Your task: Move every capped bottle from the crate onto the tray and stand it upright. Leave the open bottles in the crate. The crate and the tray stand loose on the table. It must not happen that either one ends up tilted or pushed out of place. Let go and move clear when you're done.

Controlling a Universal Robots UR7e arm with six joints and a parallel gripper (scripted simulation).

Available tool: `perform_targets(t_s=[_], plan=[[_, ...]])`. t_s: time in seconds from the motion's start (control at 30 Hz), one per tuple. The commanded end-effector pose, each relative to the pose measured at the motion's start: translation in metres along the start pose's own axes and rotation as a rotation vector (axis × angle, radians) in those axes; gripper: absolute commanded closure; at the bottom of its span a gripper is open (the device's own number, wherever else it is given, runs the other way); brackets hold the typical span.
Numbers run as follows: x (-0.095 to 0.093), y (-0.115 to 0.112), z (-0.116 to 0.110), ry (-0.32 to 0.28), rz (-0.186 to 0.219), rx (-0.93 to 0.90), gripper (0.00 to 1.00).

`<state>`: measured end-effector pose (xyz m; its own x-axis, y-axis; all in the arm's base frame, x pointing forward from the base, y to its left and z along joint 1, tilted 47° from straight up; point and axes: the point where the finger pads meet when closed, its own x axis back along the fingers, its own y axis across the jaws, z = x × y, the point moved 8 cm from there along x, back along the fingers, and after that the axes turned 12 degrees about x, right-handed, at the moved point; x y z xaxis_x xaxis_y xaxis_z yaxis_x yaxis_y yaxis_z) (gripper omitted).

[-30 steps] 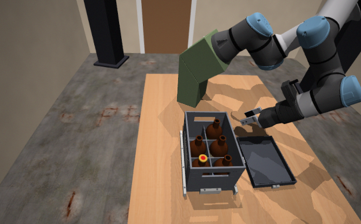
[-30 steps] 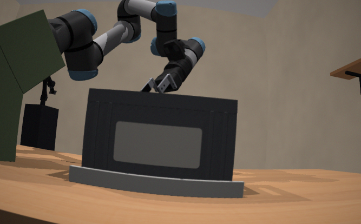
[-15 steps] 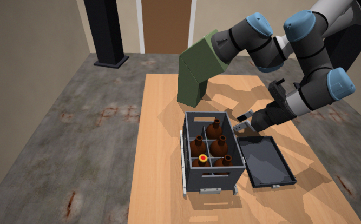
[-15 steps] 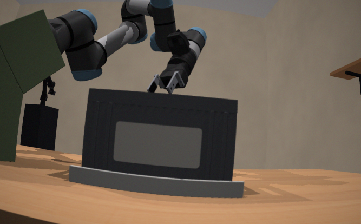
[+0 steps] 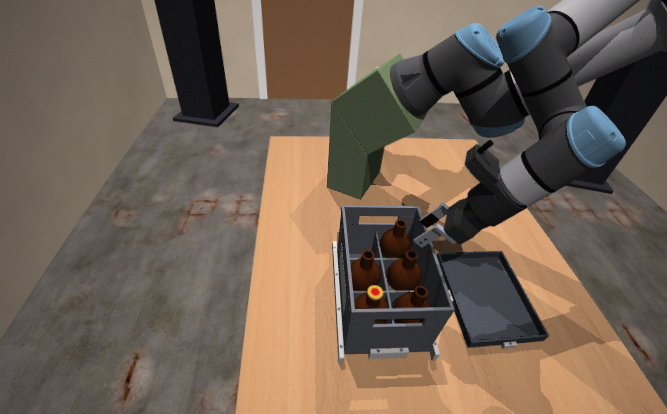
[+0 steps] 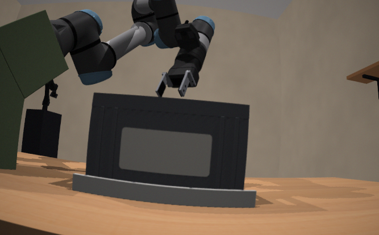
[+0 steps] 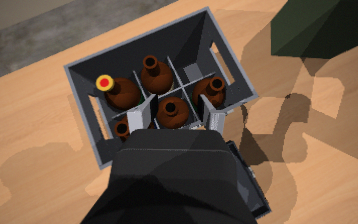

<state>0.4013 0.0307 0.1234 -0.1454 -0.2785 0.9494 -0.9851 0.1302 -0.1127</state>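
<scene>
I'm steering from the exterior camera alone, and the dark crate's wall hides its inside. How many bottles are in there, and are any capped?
Observer: Five brown round-bellied bottles stand in the dark grey six-cell crate. Only one, the bottle with a yellow, red-centred cap, is capped.
Operator: Where is it from the gripper?
Observer: At the opposite corner. The open two-finger gripper hangs over the crate's end nearest the green arm pedestal, and the capped bottle is at the other end.
Operator: And the tray?
Observer: The dark shallow tray lies beside the crate, with nothing in it.
</scene>
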Motion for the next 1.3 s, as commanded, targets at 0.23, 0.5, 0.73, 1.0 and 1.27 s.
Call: perform_targets(t_s=[0.23, 0.5, 0.73, 1.0, 1.27], plan=[[-0.011, -0.007, 0.028, -0.068, 0.033, 0.066, 0.0], [-0.023, -0.014, 0.056, -0.139, 0.065, 0.133, 0.0], [-0.025, -0.014, 0.063, -0.16, 0.078, 0.155, 0.0], [-0.035, -0.019, 0.087, -0.231, 0.11, 0.222, 0.0], [-0.037, -0.018, 0.091, -0.261, 0.127, 0.252, 0.0]])
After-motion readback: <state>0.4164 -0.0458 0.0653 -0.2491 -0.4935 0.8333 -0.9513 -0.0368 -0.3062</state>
